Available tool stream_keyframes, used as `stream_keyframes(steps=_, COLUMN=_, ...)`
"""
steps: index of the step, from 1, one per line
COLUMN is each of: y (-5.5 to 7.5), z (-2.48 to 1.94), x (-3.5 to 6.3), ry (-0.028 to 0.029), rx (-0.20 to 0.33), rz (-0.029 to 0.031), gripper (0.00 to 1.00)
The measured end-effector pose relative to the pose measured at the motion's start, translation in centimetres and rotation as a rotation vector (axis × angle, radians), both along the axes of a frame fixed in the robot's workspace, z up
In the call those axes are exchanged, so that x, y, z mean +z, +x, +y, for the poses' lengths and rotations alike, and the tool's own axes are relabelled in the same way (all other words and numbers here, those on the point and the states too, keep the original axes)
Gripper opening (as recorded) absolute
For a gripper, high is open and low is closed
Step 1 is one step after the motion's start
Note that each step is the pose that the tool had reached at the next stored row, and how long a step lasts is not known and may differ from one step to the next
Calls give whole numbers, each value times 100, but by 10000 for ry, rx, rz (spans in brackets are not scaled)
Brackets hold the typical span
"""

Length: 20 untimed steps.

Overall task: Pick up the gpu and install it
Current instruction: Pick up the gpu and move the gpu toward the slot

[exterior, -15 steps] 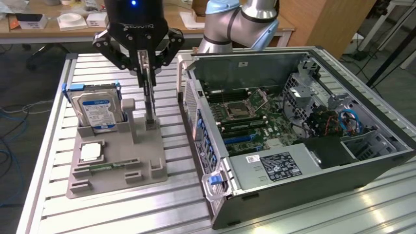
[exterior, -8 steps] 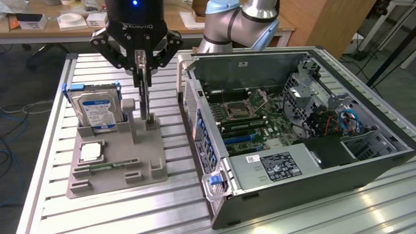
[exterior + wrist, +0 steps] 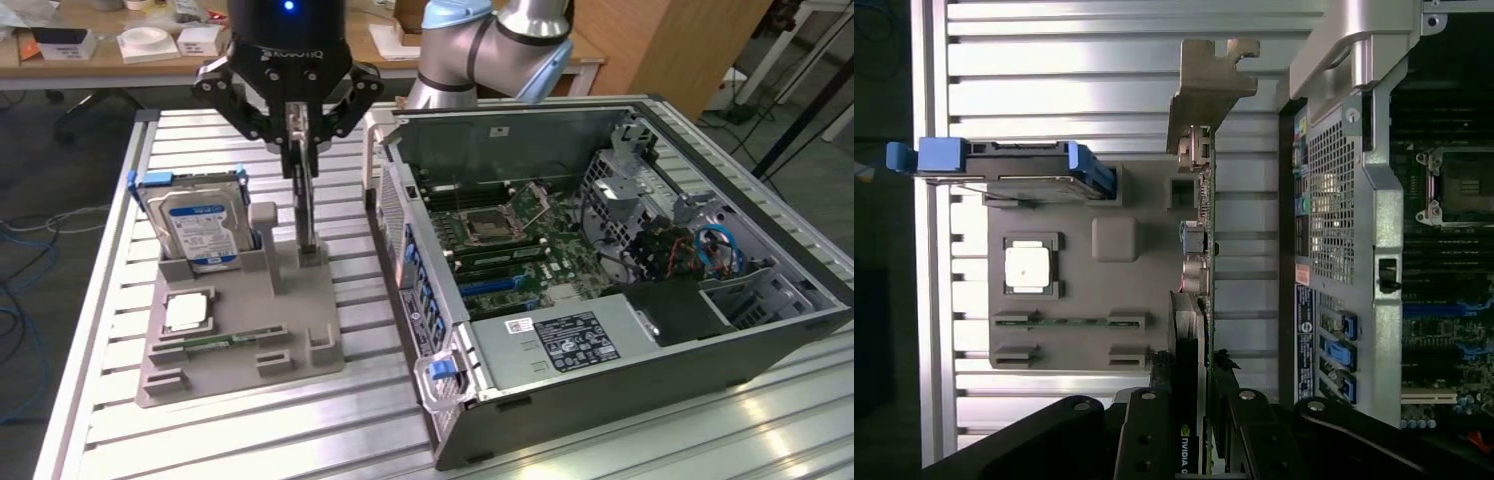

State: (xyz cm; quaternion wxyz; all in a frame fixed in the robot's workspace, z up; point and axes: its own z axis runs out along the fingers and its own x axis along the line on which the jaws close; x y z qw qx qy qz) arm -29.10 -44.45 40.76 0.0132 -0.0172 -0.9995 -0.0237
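Hard drive (image 3: 200, 225): stands upright in its cradle at the exterior view's left end of the grey parts tray (image 3: 227, 375). I have not touched it, and it is not my part.

Processor (image 3: 187, 312) and memory stick (image 3: 220, 340): both lie flat in their pockets on the tray in front of the drive, apart from the arm.

Gripper (image 3: 298, 135): hangs straight down over the tray's right side. I read it as clenched on the gpu (image 3: 307, 195), with a finger (image 3: 283, 118) pressed to each face of the card's upper edge. In the wrist view the gripper (image 3: 1194, 400) has the card sandwiched between its black fingers (image 3: 1150, 430).

Gpu: stands on edge, vertical, over the tray. Its lower end is at the slotted post it stands in. From the wrist camera I see the gpu (image 3: 1189, 330) edge-on, with its silver bracket (image 3: 1209, 85) at the far end, just beside the case wall.

Lift: I cannot tell whether the card has cleared the post or sits in it.

Computer case (image 3: 601, 400): lies open on its side just right of the tray, with the motherboard (image 3: 514, 235) exposed.

Expansion slot (image 3: 491, 285): the blue one looks bare to me.

Progress: I judge the grasp made. The carry across and the seating in the board are not yet done.
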Motion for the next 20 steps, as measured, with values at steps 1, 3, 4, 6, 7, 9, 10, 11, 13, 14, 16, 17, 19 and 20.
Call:
stream_keyframes(steps=1, y=30, z=0, x=-1, ry=0, rx=0, rz=-1, gripper=26)
stream_keyframes(steps=3, y=105, z=0, x=0, ry=0, rx=1, rz=0, gripper=26)
stream_keyframes(steps=4, y=150, z=0, x=-1, ry=1, rx=1, rz=-2, gripper=26)
stream_keyframes(steps=6, y=227, z=0, x=-1, ry=1, rx=1, rz=-1, gripper=26)
stream_keyframes(steps=7, y=263, z=0, x=-1, ry=0, rx=0, rz=0, gripper=26)
stream_keyframes(steps=9, y=354, z=0, x=-1, ry=0, rx=2, rz=0, gripper=26)
stream_keyframes(steps=10, y=397, z=0, x=-1, ry=1, rx=5, rz=0, gripper=26)
stream_keyframes(steps=11, y=429, z=-1, x=-2, ry=1, rx=7, rz=-1, gripper=26)
stream_keyframes(steps=13, y=492, z=0, x=-1, ry=1, rx=7, rz=0, gripper=26)
stream_keyframes(steps=14, y=529, z=0, x=-1, ry=0, rx=8, rz=0, gripper=26)
stream_keyframes(steps=16, y=596, z=2, x=-2, ry=1, rx=10, rz=0, gripper=26)
stream_keyframes(steps=17, y=632, z=2, x=-2, ry=1, rx=10, rz=0, gripper=26)
stream_keyframes(steps=19, y=718, z=3, x=-3, ry=2, rx=11, rz=-1, gripper=26)
stream_keyframes(steps=20, y=763, z=3, x=-3, ry=2, rx=13, rz=-1, gripper=26)
